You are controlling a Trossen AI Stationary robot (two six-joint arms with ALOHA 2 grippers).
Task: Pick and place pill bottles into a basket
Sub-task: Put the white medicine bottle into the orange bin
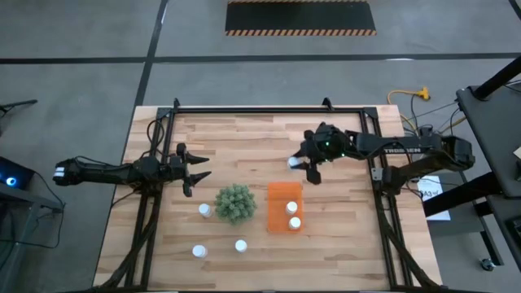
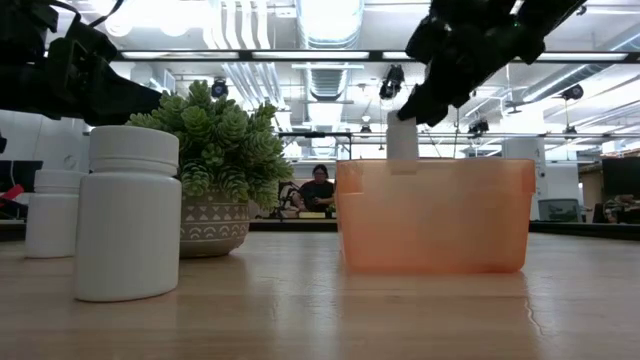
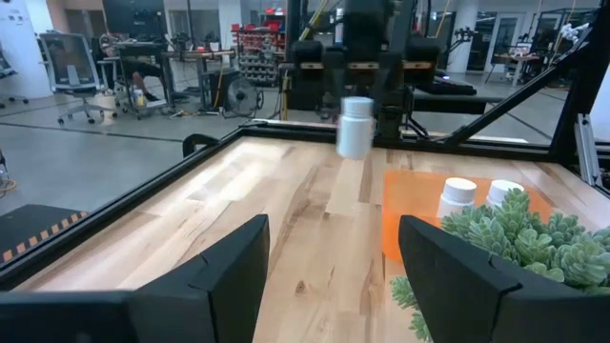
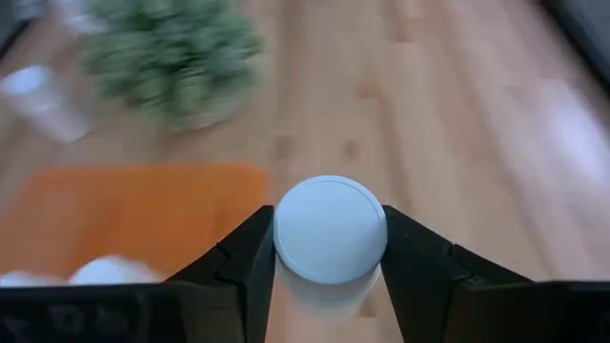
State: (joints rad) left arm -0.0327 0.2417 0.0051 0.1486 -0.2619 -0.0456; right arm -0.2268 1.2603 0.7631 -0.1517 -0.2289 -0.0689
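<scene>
My right gripper (image 1: 303, 165) is shut on a white pill bottle (image 4: 329, 238) and holds it in the air beyond the far end of the orange basket (image 1: 285, 207). Two bottles (image 1: 293, 216) stand in the basket's near right part. Three more bottles stand on the table: one (image 1: 205, 211) left of the green plant (image 1: 234, 203), and two (image 1: 199, 251) (image 1: 241, 245) near the front edge. My left gripper (image 1: 200, 169) is open and empty at the table's left, left of the plant. My right gripper pinches the bottle between its two fingers, on opposite sides just below the cap (image 4: 329, 227). The fingers slant down from the table's right. The bottle hangs upright and clear of the table (image 2: 402, 142), above the level of the basket's rim.
The round green plant in its pot (image 2: 215, 170) stands on the table just left of the basket. A black frame rail (image 1: 269, 109) runs along the table's far edge and sides. A person (image 2: 318, 187) sits far behind the table.
</scene>
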